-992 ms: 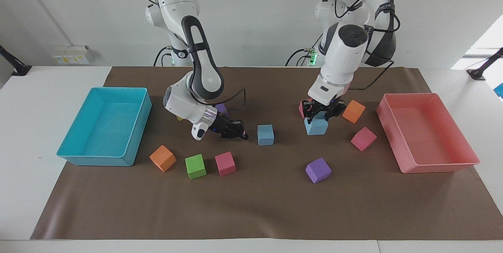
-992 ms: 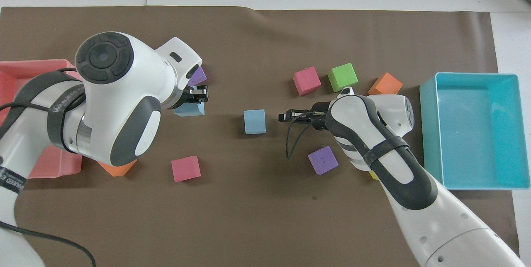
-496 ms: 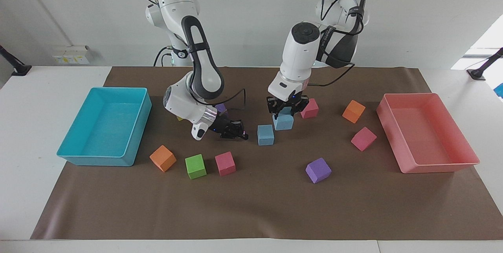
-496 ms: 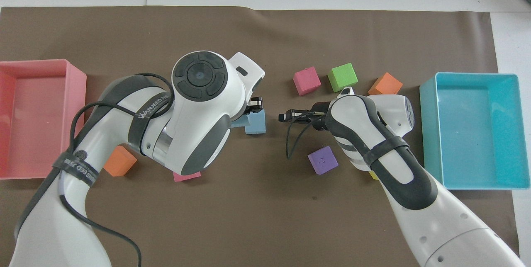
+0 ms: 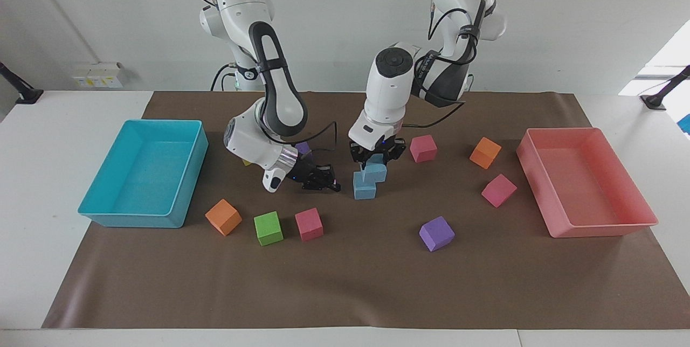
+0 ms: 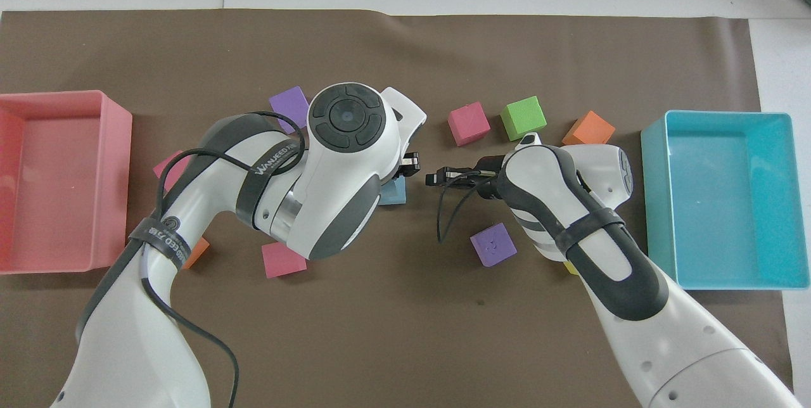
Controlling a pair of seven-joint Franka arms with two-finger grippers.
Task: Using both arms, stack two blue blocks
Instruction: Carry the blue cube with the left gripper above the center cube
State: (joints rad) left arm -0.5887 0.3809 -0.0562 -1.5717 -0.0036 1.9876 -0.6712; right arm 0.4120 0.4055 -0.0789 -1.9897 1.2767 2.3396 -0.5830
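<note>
- Left-centre of the facing view: right gripper (image 5: 322, 181) low over the bench (image 5: 345, 287), just beside the resting blue block (image 5: 364, 188). Unmoved this last second; waiting. Cannot tell whether its fingers are apart.
- Centre: left gripper (image 5: 375, 155) clamped on the carried blue block (image 5: 377, 171). A second ago it was at centre-right; now it overlaps the resting block's upper corner (offset, not yet squared).
- Judgement: transport nearly done; alignment and release remain.

Two blue blocks (image 5: 365, 189) (image 5: 377, 170), three pink (image 5: 309, 223), two purple (image 5: 436, 233), two orange (image 5: 223, 216), one green (image 5: 268, 227), two trays (image 5: 108, 211) (image 5: 604, 226), two arms (image 5: 269, 94) (image 5: 393, 83).
</note>
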